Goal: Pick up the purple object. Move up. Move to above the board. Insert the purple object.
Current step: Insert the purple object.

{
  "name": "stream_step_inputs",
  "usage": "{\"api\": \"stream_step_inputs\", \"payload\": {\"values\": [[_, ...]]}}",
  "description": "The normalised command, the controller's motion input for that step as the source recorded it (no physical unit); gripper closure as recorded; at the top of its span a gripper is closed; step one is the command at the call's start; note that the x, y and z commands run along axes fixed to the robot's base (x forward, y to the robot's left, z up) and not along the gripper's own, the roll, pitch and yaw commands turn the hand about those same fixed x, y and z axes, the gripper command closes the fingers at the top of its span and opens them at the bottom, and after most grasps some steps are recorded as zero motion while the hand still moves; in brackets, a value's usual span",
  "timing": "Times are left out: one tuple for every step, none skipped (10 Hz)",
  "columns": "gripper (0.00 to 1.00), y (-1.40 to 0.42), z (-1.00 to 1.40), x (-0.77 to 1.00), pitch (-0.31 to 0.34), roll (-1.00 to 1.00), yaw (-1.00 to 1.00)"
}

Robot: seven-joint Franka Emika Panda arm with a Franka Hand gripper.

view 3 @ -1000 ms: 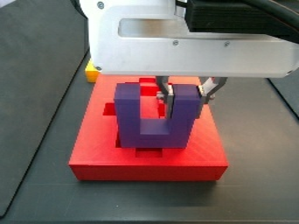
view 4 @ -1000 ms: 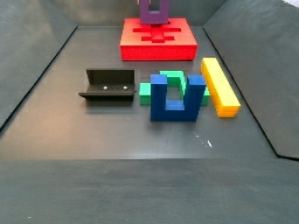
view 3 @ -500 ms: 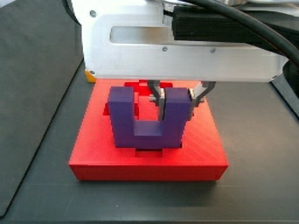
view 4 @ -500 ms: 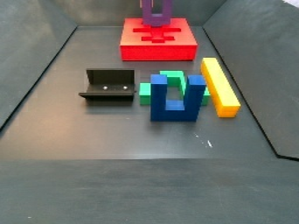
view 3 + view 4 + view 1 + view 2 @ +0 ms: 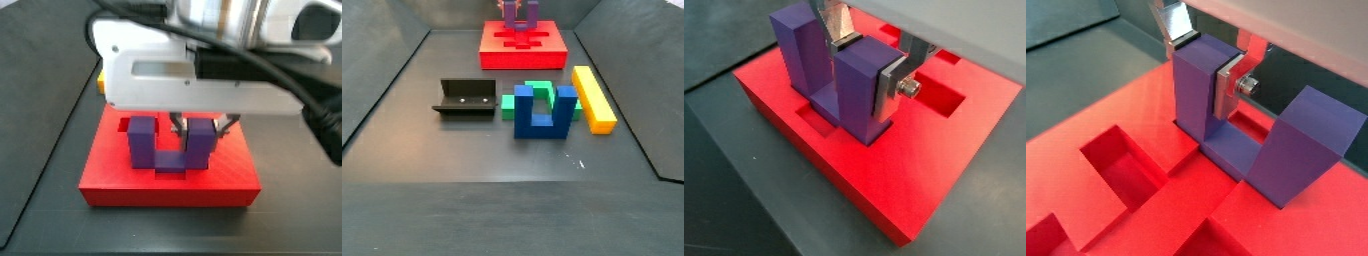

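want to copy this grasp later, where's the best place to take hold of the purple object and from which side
Grip one upright prong of the purple object from above, as the gripper does now over the board: flat fingers pinch the prong's broad parallel faces, leaving the base free to enter the cut-out.

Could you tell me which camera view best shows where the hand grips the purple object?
A wrist view is best: the hand clamps one prong of the purple object over the red board, finger plates visible. The other wrist view shows the same grip from farther off. In a side view the fingers look smaller; the remaining side view shows it tiny.
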Motion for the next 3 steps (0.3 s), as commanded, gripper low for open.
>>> {"api": "stream_step_inputs", "payload": {"values": [[1.0,-0.13,0.0,0.0,0.0,0.02,0.0],[1.0,0.0,0.0,0.0,-0.009,0.0,0.0],[1.0,0.0,0.0,0.0,0.0,0.05,0.0]]}}
